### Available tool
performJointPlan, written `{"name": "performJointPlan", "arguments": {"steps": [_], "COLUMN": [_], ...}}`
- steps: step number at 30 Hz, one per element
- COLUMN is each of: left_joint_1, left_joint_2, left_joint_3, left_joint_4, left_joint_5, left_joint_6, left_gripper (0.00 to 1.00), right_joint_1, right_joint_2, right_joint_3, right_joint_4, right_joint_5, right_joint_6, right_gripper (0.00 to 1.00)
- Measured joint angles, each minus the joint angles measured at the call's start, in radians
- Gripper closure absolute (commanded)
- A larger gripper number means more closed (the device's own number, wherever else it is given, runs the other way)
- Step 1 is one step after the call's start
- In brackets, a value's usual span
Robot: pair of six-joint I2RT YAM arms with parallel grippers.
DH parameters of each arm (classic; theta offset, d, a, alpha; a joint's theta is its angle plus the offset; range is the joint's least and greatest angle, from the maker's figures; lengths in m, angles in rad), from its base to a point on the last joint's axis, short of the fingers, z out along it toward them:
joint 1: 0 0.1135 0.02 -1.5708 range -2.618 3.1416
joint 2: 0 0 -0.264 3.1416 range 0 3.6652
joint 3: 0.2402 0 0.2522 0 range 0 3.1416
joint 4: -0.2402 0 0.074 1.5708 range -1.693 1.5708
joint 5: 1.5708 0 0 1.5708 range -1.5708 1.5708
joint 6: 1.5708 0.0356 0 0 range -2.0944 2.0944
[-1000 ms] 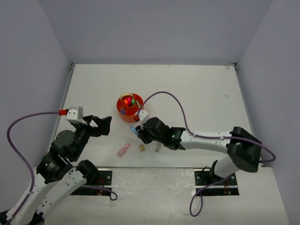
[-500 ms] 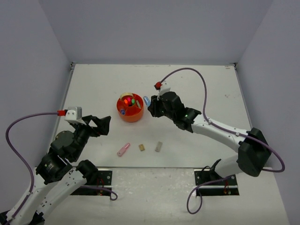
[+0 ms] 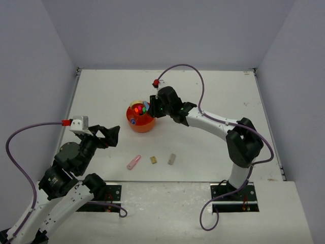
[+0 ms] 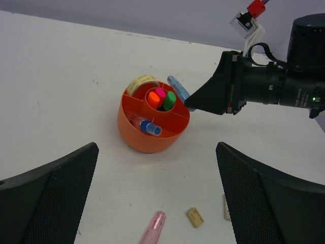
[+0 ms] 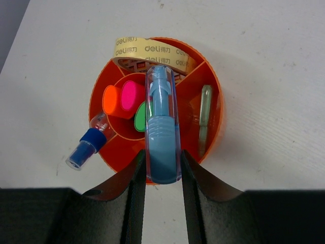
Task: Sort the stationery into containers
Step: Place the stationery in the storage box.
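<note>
**A:** Start at the left. What is the left tool [image 3: 107,133] doing?

**B:** It's released, with its jaws spread wide. It hangs above the white desk [image 3: 218,91] holding nothing, well apart from every item.

**A:** And next along?

**B:** A pink capsule-shaped piece [image 3: 134,162] lies flat near the front edge. Behind it stands the round, squat orange plastic organiser [image 4: 133,133]. Its central well holds three stubby highlighters standing on end: orange [image 5: 110,100], pink [image 5: 132,94] and green [image 5: 140,119].

**A:** What's in the outer compartments?

**B:** A beige tape ring [image 5: 152,51] stands on edge in one. A clear piece with a dark blue cap [image 5: 85,146] leans out over the wall of another. A slim grey-green piece [image 5: 204,117] lies in a third.

**A:** And the right tool [image 3: 153,109]?

**B:** It's clenched on a pale blue capsule-shaped piece [image 5: 161,137], one finger on each side. The piece is up over the organiser's rim — its free end points across the central well toward the tape ring. I cannot tell whether it touches the rim.

**A:** Anything further right?

**B:** Two small blocks lie on the desk near the front edge, a tan one [image 3: 153,159] and then a grey one [image 3: 171,159]. They sit apart from each other.
</note>
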Motion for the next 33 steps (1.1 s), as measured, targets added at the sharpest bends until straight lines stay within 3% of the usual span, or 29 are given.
{"name": "performJointPlan", "arguments": {"steps": [24, 33], "left_joint_1": [0.000, 0.000], "left_joint_2": [0.000, 0.000], "left_joint_3": [0.000, 0.000], "left_joint_4": [0.001, 0.001], "left_joint_5": [0.002, 0.002], "left_joint_6": [0.000, 0.001], "left_gripper": [0.00, 0.00], "right_joint_1": [-0.033, -0.041], "right_joint_2": [0.059, 0.105], "right_joint_3": [0.035, 0.085], "right_joint_4": [-0.035, -0.048], "right_joint_5": [-0.016, -0.019], "right_joint_6": [0.018, 0.018], "right_gripper": [0.78, 0.51]}}
